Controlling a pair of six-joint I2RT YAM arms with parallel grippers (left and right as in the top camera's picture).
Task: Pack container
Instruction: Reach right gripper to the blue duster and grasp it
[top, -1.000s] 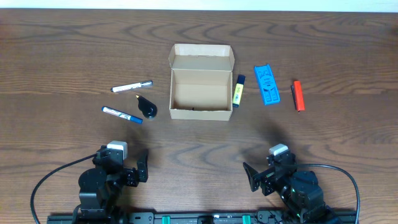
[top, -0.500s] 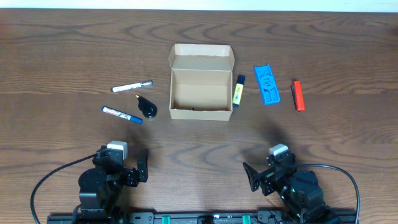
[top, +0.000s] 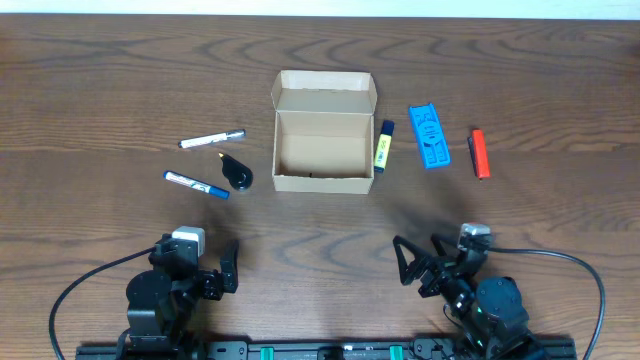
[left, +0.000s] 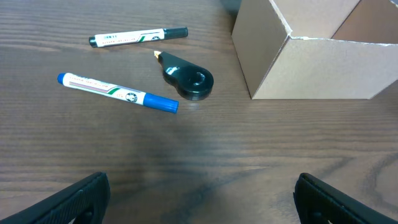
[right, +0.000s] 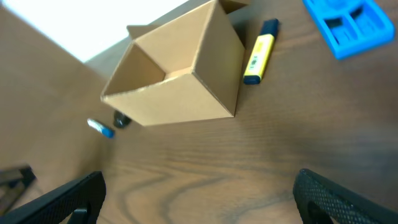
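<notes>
Your right gripper (top: 415, 268) has just risen a little and tilted, its fingers spread wide, and the left gripper (left: 202, 182) is wide too. The container (top: 323, 181) sits open and empty at twelve o'clock, so packing is only starting.

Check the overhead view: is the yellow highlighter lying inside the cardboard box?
No, the yellow highlighter lies outside the cardboard box, beside its right-hand wall.
</notes>
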